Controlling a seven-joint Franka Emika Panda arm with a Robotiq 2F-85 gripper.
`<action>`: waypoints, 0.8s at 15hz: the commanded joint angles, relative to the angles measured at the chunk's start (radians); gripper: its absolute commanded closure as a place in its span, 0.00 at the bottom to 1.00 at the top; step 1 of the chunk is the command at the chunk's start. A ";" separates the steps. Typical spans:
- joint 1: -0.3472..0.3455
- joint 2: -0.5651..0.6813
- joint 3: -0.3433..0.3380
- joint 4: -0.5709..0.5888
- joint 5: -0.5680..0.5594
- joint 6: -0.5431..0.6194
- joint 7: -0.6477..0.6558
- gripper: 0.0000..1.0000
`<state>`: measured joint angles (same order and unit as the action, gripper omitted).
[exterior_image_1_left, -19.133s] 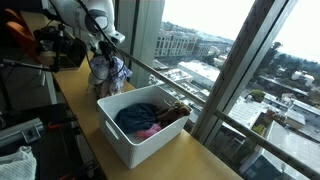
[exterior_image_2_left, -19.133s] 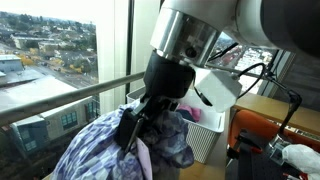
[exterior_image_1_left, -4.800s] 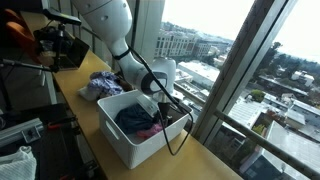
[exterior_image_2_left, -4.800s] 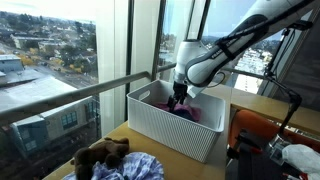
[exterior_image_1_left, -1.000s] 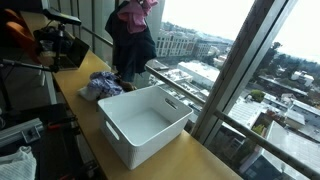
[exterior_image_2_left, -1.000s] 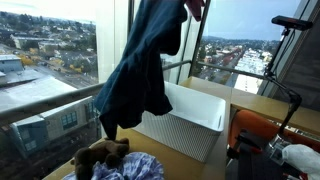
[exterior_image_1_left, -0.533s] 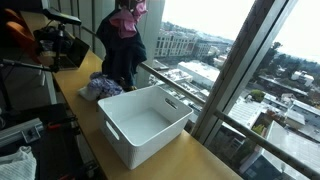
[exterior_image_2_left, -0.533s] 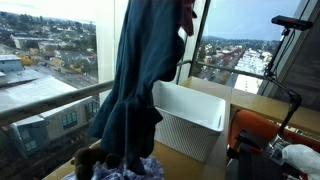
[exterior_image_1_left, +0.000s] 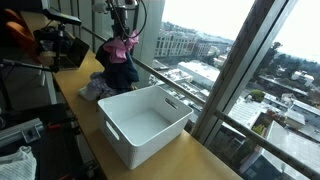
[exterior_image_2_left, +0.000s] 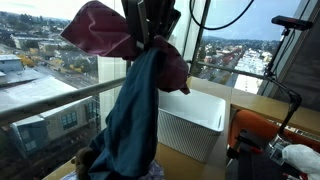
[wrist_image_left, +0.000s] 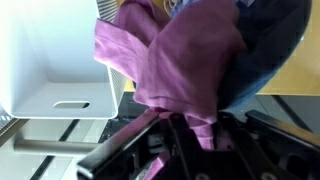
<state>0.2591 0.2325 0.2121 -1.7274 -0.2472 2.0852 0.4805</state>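
In an exterior view, a heap of clothes (exterior_image_1_left: 92, 89) was seen near the table's edge. Above it, a pink cloth (exterior_image_1_left: 123, 46) and a dark blue garment (exterior_image_1_left: 121, 70) were held clamped in the gripper (exterior_image_1_left: 122, 31), the garment's lower end reaching the heap. To the right, a white basket (exterior_image_1_left: 130, 141) was set apart, open-topped, beside the window rail (exterior_image_1_left: 190, 92).

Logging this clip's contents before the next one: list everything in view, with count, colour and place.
pink-maroon cloth garment: one, pink-maroon, bunched in the hand above the table
dark blue cloth garment: one, dark blue, hanging from the same grip towards the pile
white plastic basket: one, white, on the table by the window
pile of lavender patterned clothes: one, lavender, on the table beside the basket
wooden table: one, light brown, along the window
hand: one, black, shut on both garments
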 joint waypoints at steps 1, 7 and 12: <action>0.022 0.024 -0.020 -0.035 0.023 0.034 0.014 0.94; 0.030 0.025 -0.023 -0.102 0.038 0.071 0.035 0.44; 0.023 0.016 -0.027 -0.116 0.055 0.079 0.036 0.08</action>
<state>0.2701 0.2755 0.2068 -1.8212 -0.2246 2.1449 0.5173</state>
